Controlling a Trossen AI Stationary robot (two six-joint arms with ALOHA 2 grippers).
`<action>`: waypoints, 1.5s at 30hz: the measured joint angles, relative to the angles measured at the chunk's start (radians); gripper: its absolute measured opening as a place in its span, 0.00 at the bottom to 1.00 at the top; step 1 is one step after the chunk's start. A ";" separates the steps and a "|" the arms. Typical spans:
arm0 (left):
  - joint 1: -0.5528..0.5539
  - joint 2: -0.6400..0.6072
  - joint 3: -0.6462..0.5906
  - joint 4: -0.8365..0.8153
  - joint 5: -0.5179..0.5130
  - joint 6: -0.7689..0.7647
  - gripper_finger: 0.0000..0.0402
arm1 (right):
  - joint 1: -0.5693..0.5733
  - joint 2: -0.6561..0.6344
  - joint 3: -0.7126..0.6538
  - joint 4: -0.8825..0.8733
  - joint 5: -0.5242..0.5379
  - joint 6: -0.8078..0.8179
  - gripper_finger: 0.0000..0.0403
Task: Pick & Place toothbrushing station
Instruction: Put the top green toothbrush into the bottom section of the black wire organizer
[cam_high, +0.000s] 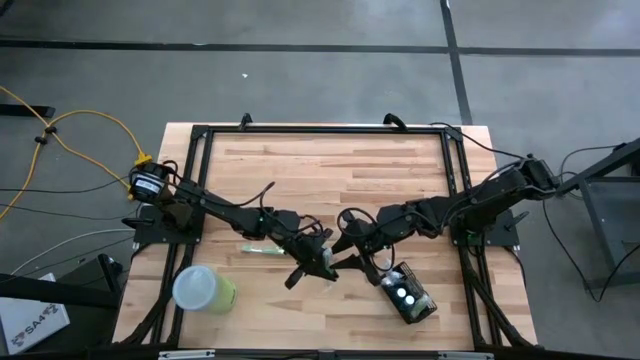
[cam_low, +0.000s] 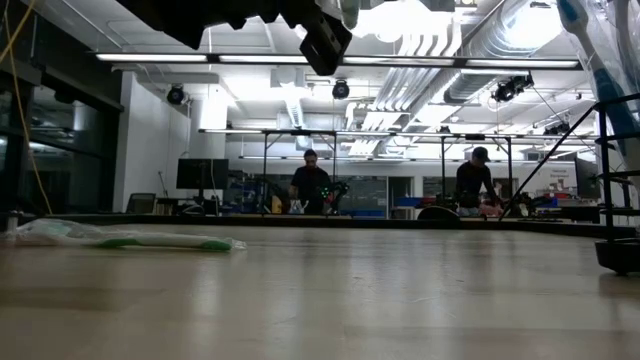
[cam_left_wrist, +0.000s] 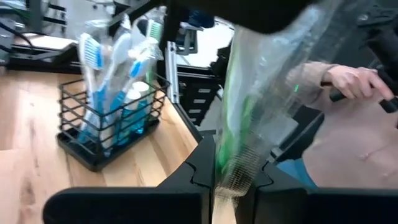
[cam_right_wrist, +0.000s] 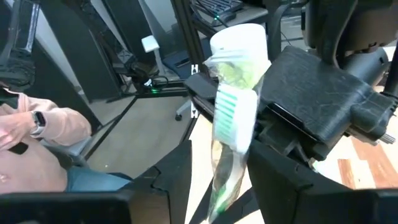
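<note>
- While both arms meet over mid-bench (cam_high: 300, 170), the left gripper (cam_left_wrist: 233, 180) is pressed together, pinching a wrapped green toothbrush (cam_left_wrist: 249, 112).
- Right gripper (cam_right_wrist: 217, 180) stands spread around that toothbrush's head end.
- Wire holder (cam_high: 410, 296) sits by the front edge, nearer the right arm, long axis diagonal.
- Second wrapped toothbrush (cam_high: 262, 249) lies apart.
</note>
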 joint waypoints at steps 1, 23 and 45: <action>0.000 0.000 0.000 0.003 -0.009 0.000 0.04 | -0.001 0.000 0.000 0.000 0.002 -0.003 0.35; 0.000 0.000 0.001 -0.003 -0.012 0.000 0.04 | -0.017 0.017 0.000 0.012 -0.006 -0.015 0.21; -0.013 0.000 0.001 0.015 -0.014 0.050 0.13 | -0.017 0.016 0.000 0.007 -0.032 0.011 0.02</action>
